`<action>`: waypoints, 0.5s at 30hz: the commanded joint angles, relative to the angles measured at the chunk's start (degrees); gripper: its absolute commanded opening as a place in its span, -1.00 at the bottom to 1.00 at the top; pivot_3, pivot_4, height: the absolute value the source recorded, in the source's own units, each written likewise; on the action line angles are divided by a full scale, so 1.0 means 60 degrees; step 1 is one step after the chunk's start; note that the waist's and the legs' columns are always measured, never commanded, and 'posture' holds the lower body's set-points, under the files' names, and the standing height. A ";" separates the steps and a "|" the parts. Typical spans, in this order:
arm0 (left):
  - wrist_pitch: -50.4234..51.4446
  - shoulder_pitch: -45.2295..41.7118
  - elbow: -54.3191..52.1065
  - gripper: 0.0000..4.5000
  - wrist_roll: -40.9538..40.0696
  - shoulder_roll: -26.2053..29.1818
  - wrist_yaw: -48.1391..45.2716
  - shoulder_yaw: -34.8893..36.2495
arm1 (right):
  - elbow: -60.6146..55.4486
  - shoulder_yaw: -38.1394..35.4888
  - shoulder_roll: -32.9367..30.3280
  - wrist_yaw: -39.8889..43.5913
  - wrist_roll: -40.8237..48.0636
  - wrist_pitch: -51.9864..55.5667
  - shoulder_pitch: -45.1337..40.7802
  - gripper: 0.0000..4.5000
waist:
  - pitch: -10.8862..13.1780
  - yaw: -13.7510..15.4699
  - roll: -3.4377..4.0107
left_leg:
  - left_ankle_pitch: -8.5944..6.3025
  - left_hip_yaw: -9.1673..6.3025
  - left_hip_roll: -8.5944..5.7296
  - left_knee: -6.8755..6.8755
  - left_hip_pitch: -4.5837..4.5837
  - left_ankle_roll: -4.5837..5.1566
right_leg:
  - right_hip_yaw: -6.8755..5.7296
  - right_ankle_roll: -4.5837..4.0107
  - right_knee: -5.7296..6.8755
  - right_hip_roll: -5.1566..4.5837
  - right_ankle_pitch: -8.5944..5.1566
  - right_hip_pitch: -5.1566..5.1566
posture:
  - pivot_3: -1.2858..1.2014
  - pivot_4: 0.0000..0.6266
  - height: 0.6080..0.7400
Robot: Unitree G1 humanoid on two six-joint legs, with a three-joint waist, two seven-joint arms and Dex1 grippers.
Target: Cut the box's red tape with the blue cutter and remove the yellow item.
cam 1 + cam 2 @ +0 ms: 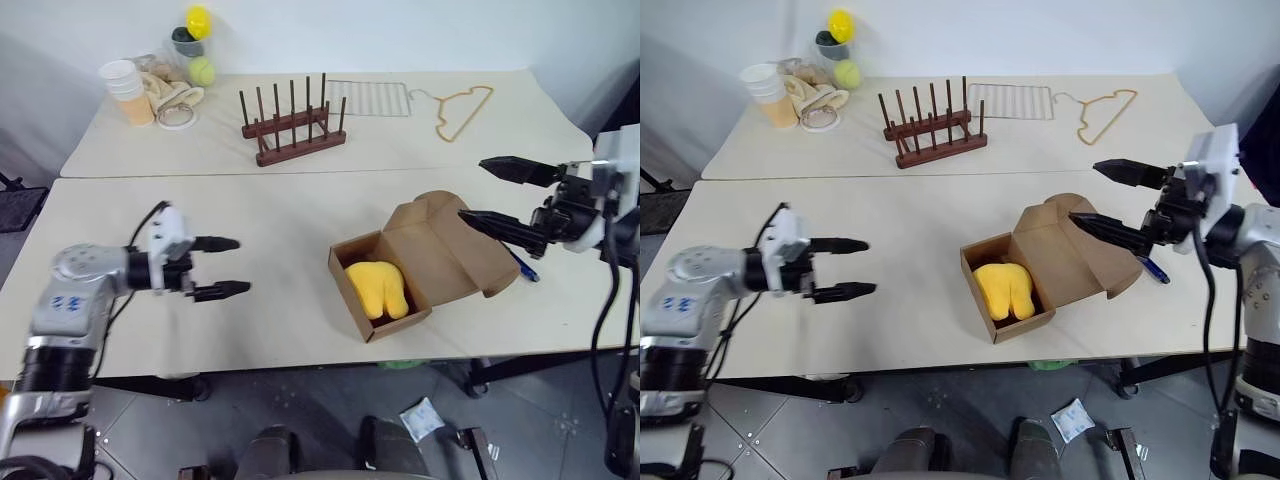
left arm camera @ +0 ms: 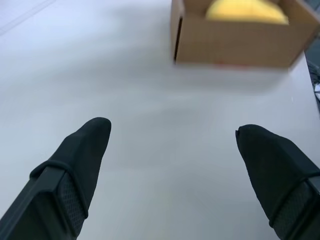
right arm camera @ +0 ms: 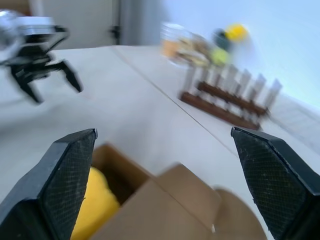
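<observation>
The box [image 1: 385,285] is located right of centre in the head view, on the near table [image 1: 270,300]. It is open. Its long axis runs diagonally from lower right to upper left, and its lid flaps are folded back toward the upper right. The yellow item [image 1: 378,289] is seated inside the box, upright lobes pointing toward the lower edge of the frame. The blue cutter [image 1: 522,265] is laid on the table just beside the flaps at the right; it is partly hidden, and appears to point toward the lower right. A thin red trace on the box's side wall in the left wrist view may be the red tape [image 2: 227,64].

The right gripper [image 1: 472,190] is held above the flaps, fingers spread wide, nothing held. The left gripper [image 1: 243,266] is positioned at the left, well apart from the box, fingers likewise spread wide and empty.

A wooden rack [image 1: 293,128] is placed on the far table.
</observation>
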 commanded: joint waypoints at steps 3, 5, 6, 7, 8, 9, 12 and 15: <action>0.2348 0.0630 -0.2439 0.98 -0.0201 0.2040 -0.0157 -0.0001 | -0.1400 -0.0193 -0.0815 0.1770 -0.0027 -0.1620 0.1402 1.00 | 0.0011 0.0150 -0.0015 | -0.0001 -0.0006 0.0005 0.0001 -0.0002 0.0001 | 0.0004 0.0000 -0.0003 -0.0001 0.0000 -0.0001 | 0.03 -0.52 1.00; 0.3617 0.0082 -0.3009 0.98 -0.0387 0.2468 0.0030 -0.0523 | -0.1555 -0.0418 -0.1021 0.1738 0.0038 -0.1691 0.1701 1.00 | 0.0014 0.0181 -0.0006 | -0.0001 -0.0008 0.0005 0.0001 0.0004 0.0001 | 0.0010 0.0000 0.0001 -0.0001 0.0000 0.0000 | 0.03 -0.52 1.00; 0.4290 -0.0579 -0.3177 0.98 -0.0485 0.2346 0.0351 -0.0864 | -0.1552 -0.0559 -0.1123 0.1669 0.0049 -0.1705 0.1816 1.00 | 0.0020 0.0226 0.0008 | -0.0001 -0.0012 0.0005 0.0001 0.0014 0.0002 | 0.0025 0.0000 0.0001 -0.0003 0.0000 0.0006 | 0.03 -0.52 1.00; 0.4665 -0.1369 -0.3260 0.98 -0.0443 0.2072 0.0596 -0.1268 | -0.1510 -0.0679 -0.1207 0.1638 0.0018 -0.1803 0.1910 1.00 | 0.0022 0.0246 0.0007 | 0.0004 -0.0014 0.0003 0.0003 0.0021 0.0012 | 0.0029 0.0000 0.0001 -0.0011 0.0000 0.0020 | 0.03 -0.52 1.00; 0.5045 -0.2179 -0.3290 0.98 -0.0388 0.1719 0.0825 -0.1694 | -0.1453 -0.0784 -0.1313 0.1646 -0.0042 -0.1872 0.2020 1.00 | 0.0023 0.0315 0.0006 | 0.0009 -0.0012 -0.0001 0.0006 0.0013 0.0020 | 0.0031 0.0000 -0.0004 -0.0010 0.0000 0.0021 | 0.03 -0.52 1.00; 0.5417 -0.2933 -0.3280 0.98 -0.0329 0.1310 0.1030 -0.2108 | -0.1413 -0.0890 -0.1418 0.1627 -0.0059 -0.1866 0.2129 1.00 | 0.0023 0.0401 0.0006 | 0.0010 -0.0013 -0.0008 0.0019 0.0014 0.0021 | 0.0031 -0.0001 0.0006 -0.0010 0.0000 0.0027 | 0.03 -0.52 1.00; 0.6249 -0.5263 -0.2886 0.98 0.0229 -0.0438 0.1588 -0.3941 | -0.1303 -0.1313 -0.1712 0.1462 -0.0056 -0.1768 0.2399 1.00 | 0.0026 0.0486 -0.0007 | 0.0007 -0.0015 -0.0020 0.0059 0.0004 0.0018 | 0.0033 -0.0001 0.0028 -0.0002 0.0001 0.0028 | 0.03 -0.52 1.00; 0.5976 -0.6491 -0.2298 0.98 0.0758 -0.1622 0.1488 -0.5336 | -0.1473 -0.1591 -0.1987 0.1422 0.0114 -0.1449 0.2743 1.00 | 0.0027 0.0445 -0.0010 | 0.0001 -0.0004 -0.0023 0.0067 -0.0006 0.0014 | 0.0031 0.0001 0.0022 -0.0001 0.0002 0.0024 | 0.03 -0.52 1.00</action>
